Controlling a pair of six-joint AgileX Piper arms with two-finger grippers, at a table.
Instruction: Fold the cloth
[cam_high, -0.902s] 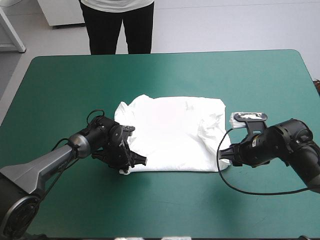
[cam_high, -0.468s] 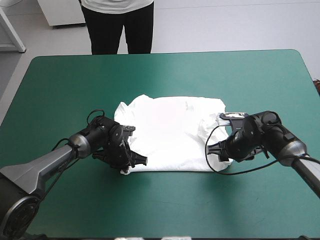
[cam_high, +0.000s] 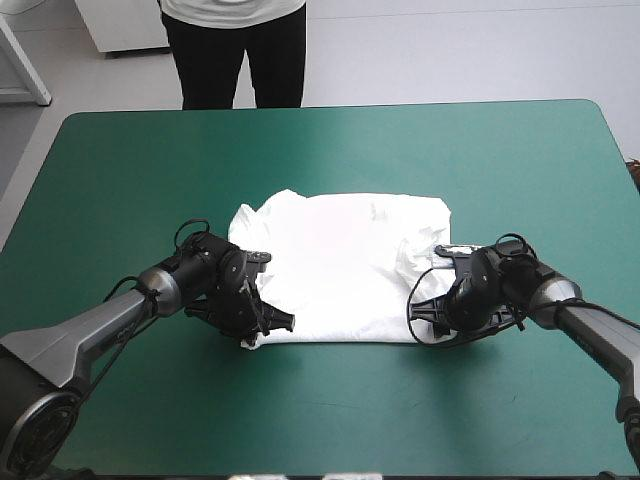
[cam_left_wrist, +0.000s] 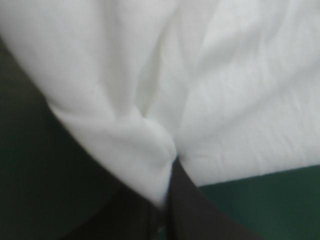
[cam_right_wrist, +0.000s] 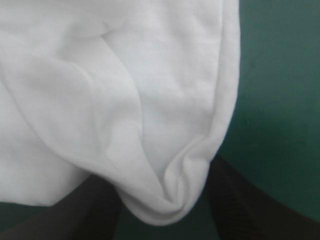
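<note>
The white T-shirt (cam_high: 340, 265) lies folded in a rough rectangle at the table's middle, rumpled along its right side. My left gripper (cam_high: 262, 325) sits at its near left corner. In the left wrist view the black fingers (cam_left_wrist: 187, 205) meet in a point, with a bunched fold of the T-shirt (cam_left_wrist: 225, 90) pinched at their tips. My right gripper (cam_high: 425, 312) is low at the near right corner. In the right wrist view its fingers (cam_right_wrist: 240, 200) stand apart, and a rolled corner of the T-shirt (cam_right_wrist: 150, 100) lies between them, not clamped.
Teal-green cover (cam_high: 120, 160) shows on every side of the T-shirt. Both arms rest low over the table's near half, one at each side of the cloth.
My right arm has swung in from the right to the T-shirt's near right corner. The left gripper has stayed at the near left corner.
</note>
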